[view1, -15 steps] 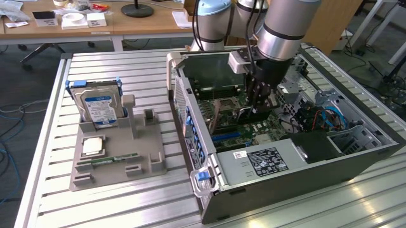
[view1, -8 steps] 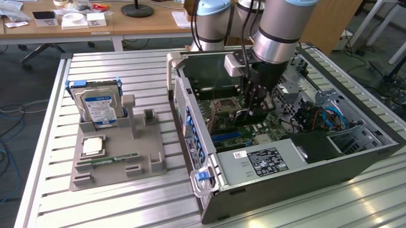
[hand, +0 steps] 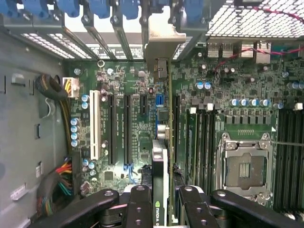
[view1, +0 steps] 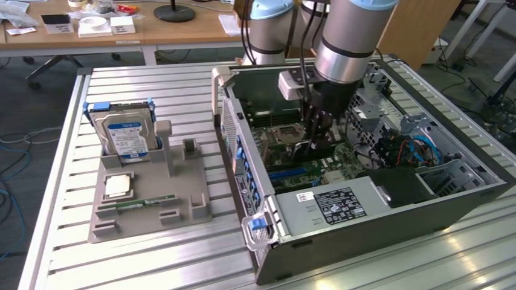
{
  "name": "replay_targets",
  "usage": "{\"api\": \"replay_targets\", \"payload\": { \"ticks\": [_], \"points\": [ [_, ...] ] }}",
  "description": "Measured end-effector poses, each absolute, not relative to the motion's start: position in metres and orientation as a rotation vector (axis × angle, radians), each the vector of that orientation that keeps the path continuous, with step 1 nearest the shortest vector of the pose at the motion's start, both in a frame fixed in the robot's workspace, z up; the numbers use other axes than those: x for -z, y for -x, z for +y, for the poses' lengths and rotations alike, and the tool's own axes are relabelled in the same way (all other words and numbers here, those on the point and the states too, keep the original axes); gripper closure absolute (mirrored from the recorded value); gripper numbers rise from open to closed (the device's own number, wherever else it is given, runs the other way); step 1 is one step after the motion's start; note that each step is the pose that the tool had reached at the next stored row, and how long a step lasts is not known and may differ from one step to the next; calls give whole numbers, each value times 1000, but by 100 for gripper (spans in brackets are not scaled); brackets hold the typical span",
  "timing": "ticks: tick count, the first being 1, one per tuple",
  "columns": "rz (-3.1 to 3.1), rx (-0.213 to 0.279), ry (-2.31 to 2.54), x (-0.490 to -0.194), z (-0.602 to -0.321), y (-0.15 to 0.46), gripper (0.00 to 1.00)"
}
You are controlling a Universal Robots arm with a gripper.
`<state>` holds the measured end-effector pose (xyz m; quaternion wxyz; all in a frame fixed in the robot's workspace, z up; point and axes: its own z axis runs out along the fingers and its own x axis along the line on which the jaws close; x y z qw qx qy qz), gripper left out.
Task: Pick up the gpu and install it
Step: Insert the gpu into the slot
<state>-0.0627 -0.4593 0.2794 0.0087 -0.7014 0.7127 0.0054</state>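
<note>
The gripper (hand: pixel 164 209) has its jaws closed on the gpu (hand: pixel 161 152). The card stands on its edge, just over the slots of the motherboard (hand: pixel 123 95), inside the open computer case (view1: pixel 363 217). At the exterior view's left, a hard drive (view1: pixel 125 136) stands in a grey tray (view1: pixel 149 205).

Inside the computer case (view1: pixel 363 241), the gpu (hand: pixel 159 180) stands edge-on over the motherboard (hand: pixel 123 85), between the fingers (hand: pixel 140 206) of the tool (hand: pixel 164 209).
</note>
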Motion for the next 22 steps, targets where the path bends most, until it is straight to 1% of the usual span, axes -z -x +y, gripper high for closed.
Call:
{"api": "replay_targets", "payload": {
  "ticks": [22],
  "points": [
    [2233,-16,2185,-274,-462,71,73]
  ]
}}
